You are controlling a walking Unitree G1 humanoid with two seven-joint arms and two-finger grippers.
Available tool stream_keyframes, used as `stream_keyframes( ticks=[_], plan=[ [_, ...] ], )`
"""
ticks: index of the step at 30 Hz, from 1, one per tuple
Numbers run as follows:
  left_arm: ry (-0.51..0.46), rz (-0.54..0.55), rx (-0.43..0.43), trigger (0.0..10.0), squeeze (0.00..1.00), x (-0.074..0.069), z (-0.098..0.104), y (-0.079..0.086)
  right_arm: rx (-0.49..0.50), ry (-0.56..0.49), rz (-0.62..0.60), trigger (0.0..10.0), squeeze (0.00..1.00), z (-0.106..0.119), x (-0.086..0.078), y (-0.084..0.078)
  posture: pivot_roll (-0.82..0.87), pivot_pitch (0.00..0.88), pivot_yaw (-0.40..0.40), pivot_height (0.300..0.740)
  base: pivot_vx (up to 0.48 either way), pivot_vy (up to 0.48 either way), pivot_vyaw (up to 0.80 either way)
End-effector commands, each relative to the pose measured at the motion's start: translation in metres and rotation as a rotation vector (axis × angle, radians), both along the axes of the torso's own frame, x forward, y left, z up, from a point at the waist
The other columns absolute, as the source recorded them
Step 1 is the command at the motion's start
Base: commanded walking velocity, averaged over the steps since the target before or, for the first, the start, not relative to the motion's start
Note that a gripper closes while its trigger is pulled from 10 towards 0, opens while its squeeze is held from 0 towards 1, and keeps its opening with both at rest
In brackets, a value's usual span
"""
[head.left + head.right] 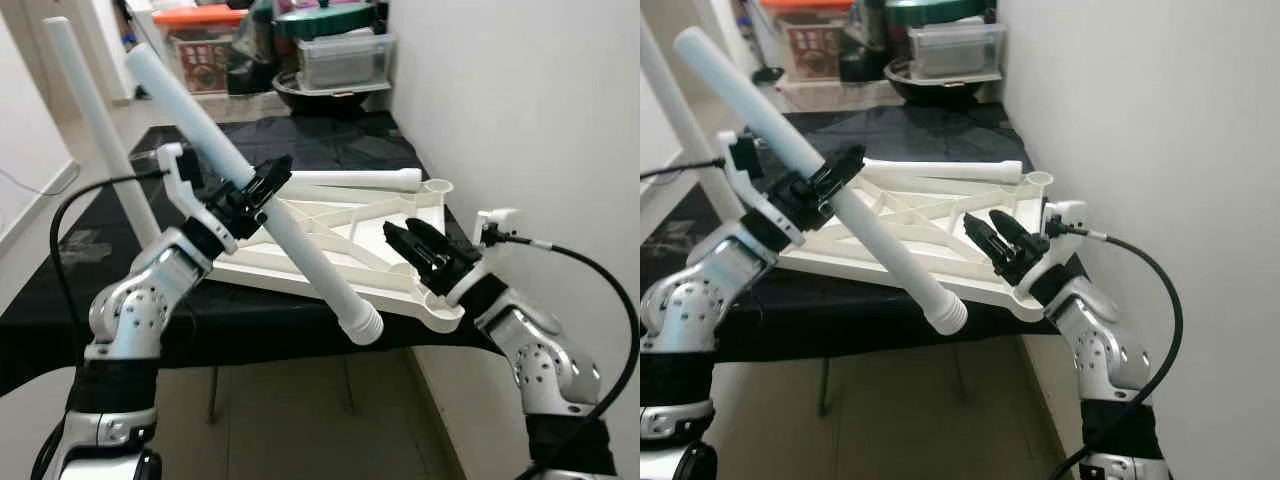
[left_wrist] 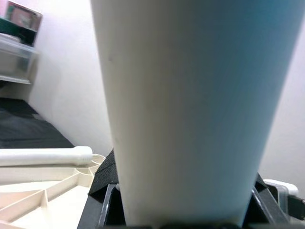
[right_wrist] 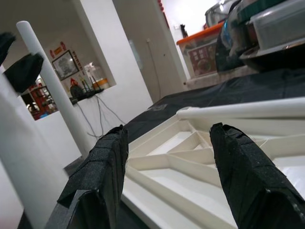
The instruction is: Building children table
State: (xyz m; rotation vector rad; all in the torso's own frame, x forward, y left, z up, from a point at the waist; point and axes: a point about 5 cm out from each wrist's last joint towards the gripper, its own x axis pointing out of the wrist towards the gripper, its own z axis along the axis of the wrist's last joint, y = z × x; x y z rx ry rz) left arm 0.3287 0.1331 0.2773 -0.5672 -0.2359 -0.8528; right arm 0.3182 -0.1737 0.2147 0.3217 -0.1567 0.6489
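The left gripper (image 1: 252,192) is pinched around a white leg (image 1: 262,197), held slanted above the upside-down tabletop (image 1: 330,245). The right gripper (image 1: 425,252) is spread open by its corner. One leg (image 1: 85,110) looks fitted; another (image 1: 350,179) lies loose.

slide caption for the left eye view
Left gripper holds a white table leg over the upturned tabletop; open right gripper at its corner.

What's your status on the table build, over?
Left gripper shut on white leg, held slanted over the upturned tabletop. Right gripper open, at the tabletop's near corner. Second leg lying along the far edge.
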Motion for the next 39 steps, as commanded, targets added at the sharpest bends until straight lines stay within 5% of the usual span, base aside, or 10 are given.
stream_keyframes(
  ticks=[1, 13, 30, 37, 38, 39],
  plan=[
    [-0.025, 0.001, 0.034, 10.0, 0.00, 0.002, 0.001, 0.000, -0.035, -0.033, -0.019, 10.0, 0.00, 0.004, -0.001, 0.004, -0.04, 0.000, 0.047, 0.740, 0.000, 0.000, -0.76],
    [-0.051, -0.019, 0.058, 10.0, 0.00, 0.009, 0.007, -0.005, -0.067, -0.087, -0.029, 10.0, 0.00, 0.010, -0.003, 0.021, -0.03, 0.000, 0.054, 0.740, 0.000, 0.000, -0.76],
    [-0.087, -0.027, 0.080, 10.0, 0.00, 0.016, 0.013, -0.005, -0.092, -0.146, -0.037, 10.0, 0.00, 0.024, -0.001, 0.025, -0.03, 0.000, 0.052, 0.740, 0.000, 0.000, -0.76],
    [-0.104, -0.047, 0.105, 10.0, 0.00, 0.018, 0.015, -0.007, -0.157, -0.136, 0.022, 10.0, 0.04, 0.024, -0.001, 0.027, -0.02, 0.000, 0.050, 0.740, 0.000, 0.000, 0.00],
    [-0.110, -0.054, 0.118, 10.0, 0.00, 0.019, 0.016, -0.008, -0.181, -0.131, 0.061, 10.0, 1.00, 0.024, -0.002, 0.028, -0.02, 0.000, 0.051, 0.740, 0.000, 0.000, 0.00],
    [-0.113, -0.058, 0.128, 10.0, 0.00, 0.019, 0.016, -0.008, -0.197, -0.127, 0.089, 10.0, 1.00, 0.023, -0.002, 0.028, -0.02, 0.000, 0.051, 0.740, 0.000, 0.000, 0.00]
  ],
)
